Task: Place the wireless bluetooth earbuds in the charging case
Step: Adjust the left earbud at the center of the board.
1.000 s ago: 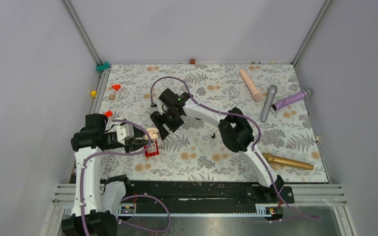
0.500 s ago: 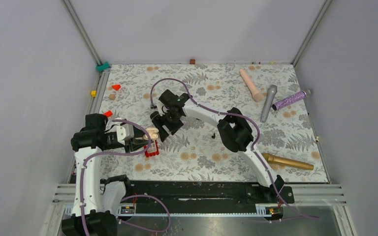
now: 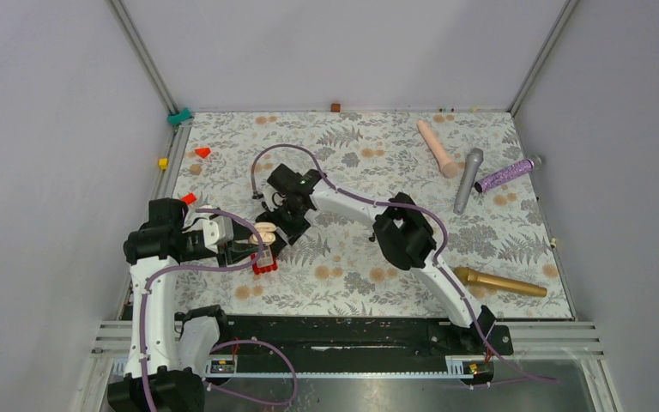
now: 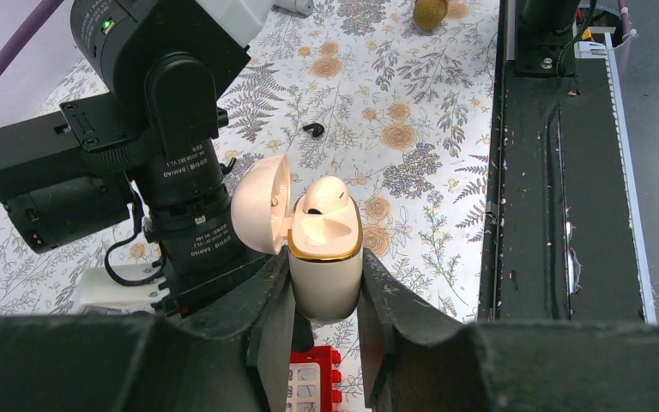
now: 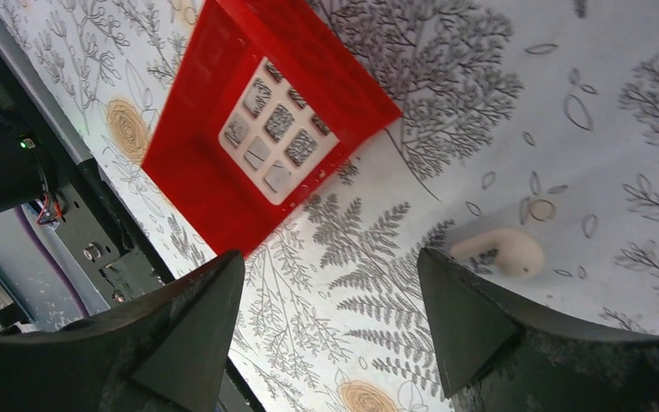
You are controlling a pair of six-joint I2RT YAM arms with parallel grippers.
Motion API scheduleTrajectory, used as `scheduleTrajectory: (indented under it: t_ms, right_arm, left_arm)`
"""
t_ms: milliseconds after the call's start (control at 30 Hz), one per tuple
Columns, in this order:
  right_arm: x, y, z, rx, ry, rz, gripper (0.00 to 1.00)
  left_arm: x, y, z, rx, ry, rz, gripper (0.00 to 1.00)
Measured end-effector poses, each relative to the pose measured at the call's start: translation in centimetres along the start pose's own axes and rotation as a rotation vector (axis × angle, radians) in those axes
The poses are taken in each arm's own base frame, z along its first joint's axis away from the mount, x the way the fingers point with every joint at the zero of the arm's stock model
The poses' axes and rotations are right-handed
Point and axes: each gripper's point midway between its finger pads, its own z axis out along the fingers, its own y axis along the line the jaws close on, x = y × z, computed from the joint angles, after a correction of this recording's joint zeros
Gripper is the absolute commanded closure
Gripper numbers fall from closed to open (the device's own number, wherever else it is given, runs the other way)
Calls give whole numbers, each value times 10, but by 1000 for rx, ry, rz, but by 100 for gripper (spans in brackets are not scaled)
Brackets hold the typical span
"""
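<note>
**Case clamped open in the left claw; one earbud loose on the cloth**

Count of items:
- Two arms and two claws.
- One cream case (image 4: 326, 257). Its lid is hinged open, and it is held upright in the tightly closed left claw (image 4: 326, 273), above the single red block (image 3: 263, 263).
- Two cream earbuds.
  - The seated earbud (image 4: 328, 190) appears to rest in one slot of the case. The slot beside it shows pale.
  - The loose earbud (image 5: 504, 251) lies on its side on the floral cloth (image 5: 446, 129), near the red block. In the right wrist view it sits just beyond one finger, not between the jaws.
- The right claw (image 5: 326, 313) stands wide open with only cloth in the gap, and it grips nothing. From overhead it is just beside the case.
- Two small black items lie on the cloth, too small to identify.
- Four microphones lie toward the right side: the pink microphone (image 3: 438, 148), grey microphone (image 3: 468, 180), purple microphone (image 3: 506, 175) and gold microphone (image 3: 502, 281).
- Two small red pieces (image 3: 202, 152) lie near the left edge, with one yellow piece (image 3: 163, 162) beside them.

Change noted:
- Over the last second the right arm has swung left and nearer.
- Its claw looked near the case from overhead then and still does, with the jaws at much the same width.
- The left arm, case, red block and microphones have not moved.
</note>
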Motion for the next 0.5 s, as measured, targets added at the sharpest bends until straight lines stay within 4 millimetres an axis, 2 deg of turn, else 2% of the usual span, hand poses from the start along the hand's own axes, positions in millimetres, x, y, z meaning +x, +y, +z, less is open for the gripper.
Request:
scheduleTrajectory:
  t_ms: [133, 267, 400, 500]
  right_arm:
    - [-2, 8, 4, -14, 12, -18, 16]
    - [-2, 13, -2, -38, 26, -44, 17]
    - [-5, 10, -19, -72, 15, -58, 17]
    - [-17, 0, -44, -88, -36, -48, 18]
  left_arm:
    - [0, 0, 0, -3, 0, 1, 100]
    - [0, 1, -1, -6, 0, 2, 100]
    - [0, 1, -1, -6, 1, 2, 100]
    - [0, 1, -1, -6, 0, 2, 100]
